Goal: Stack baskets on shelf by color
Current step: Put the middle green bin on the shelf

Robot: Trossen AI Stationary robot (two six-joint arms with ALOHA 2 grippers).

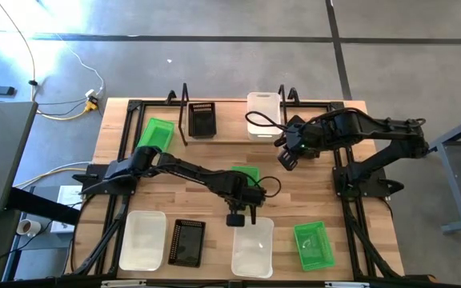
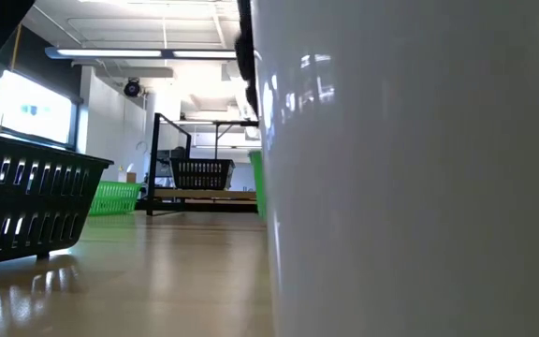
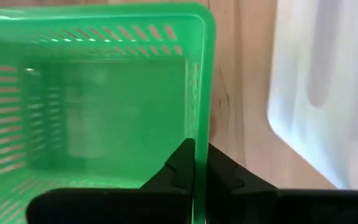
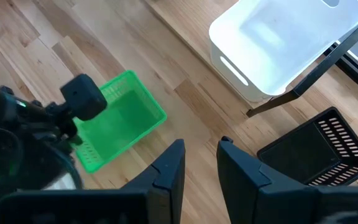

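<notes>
My left gripper is at mid-table, shut on a green basket. My right gripper hovers open and empty just in front of the shelf, its fingers apart. On the shelf board stand a black mesh basket and a white basket. Another green basket rests on the tabletop to the left of the shelf frame. Along the near edge stand two white baskets, a black one and a green one. My left gripper pinches the rim of one wall of the green basket, on its near side, with one finger inside the basket and one outside. The fingers come from above, slanting. Whether the basket's bottom is clear of the table, I cannot tell.
The shelf's black wire frame rises at both ends of the board. In the low view a white basket wall fills the right side and a black basket stands left. Bare wood lies between the shelf and the near row of baskets.
</notes>
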